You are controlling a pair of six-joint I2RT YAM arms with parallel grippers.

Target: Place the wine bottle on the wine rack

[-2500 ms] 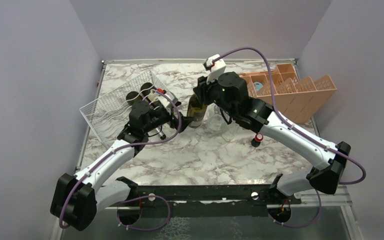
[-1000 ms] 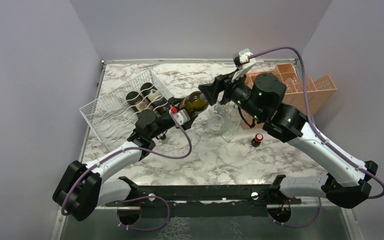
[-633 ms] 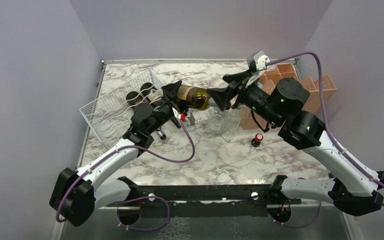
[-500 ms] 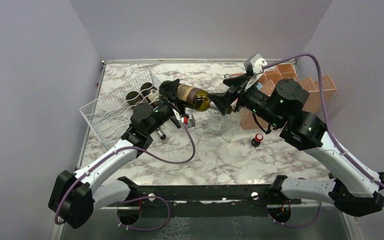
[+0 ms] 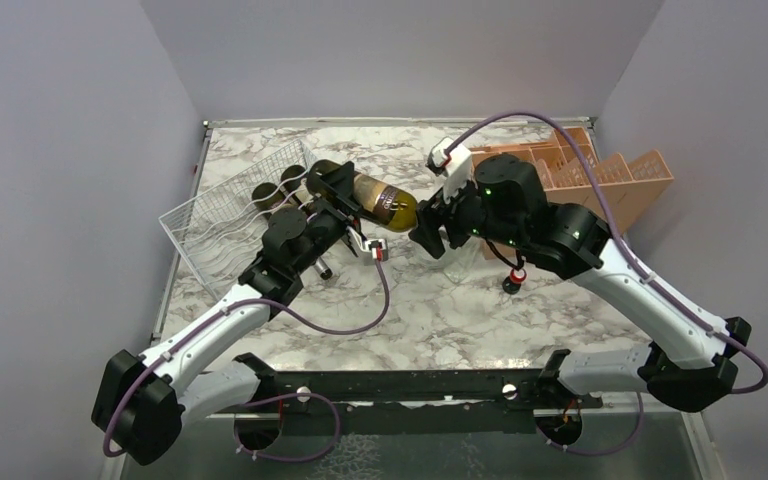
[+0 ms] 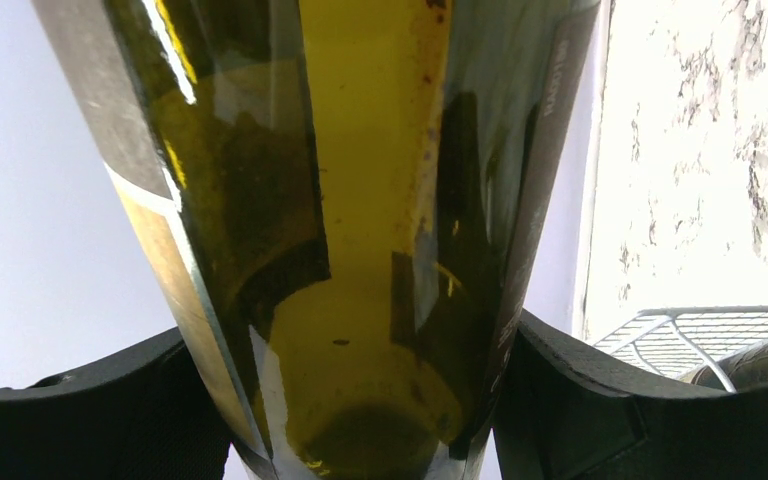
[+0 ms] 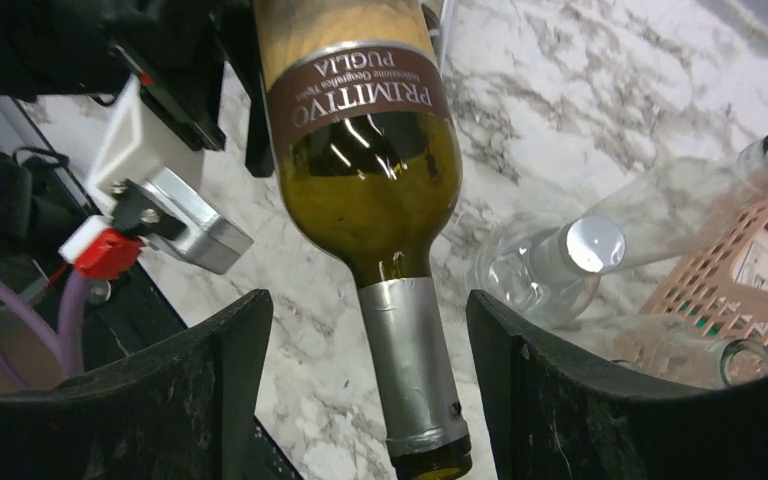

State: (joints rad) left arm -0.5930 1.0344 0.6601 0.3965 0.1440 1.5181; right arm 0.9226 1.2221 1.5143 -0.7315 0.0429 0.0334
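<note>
The wine bottle point(image 5: 375, 197) is dark green with a brown label and a silver-foiled neck. It hangs nearly level above the table. My left gripper point(image 5: 334, 186) is shut on its base end, and the glass fills the left wrist view point(image 6: 360, 250) between my black fingers point(image 6: 580, 400). My right gripper point(image 5: 428, 226) is open, and the neck point(image 7: 410, 370) lies between its jaws without touching them. The white wire wine rack point(image 5: 215, 215) stands tilted just left of the bottle, with a corner in the left wrist view point(image 6: 695, 335).
Dark bottles point(image 5: 278, 187) lie in the rack. Clear glass bottles point(image 5: 450, 252) lie under the right gripper and show in the right wrist view point(image 7: 560, 270). An orange divided crate point(image 5: 600, 180) stands at the back right. A small red-capped bottle point(image 5: 513, 277) stands in front of it.
The bottle went from upright in the right gripper to level in the left gripper. It has shifted left toward the rack. The right gripper has opened and shifted at about the same height by the neck.
</note>
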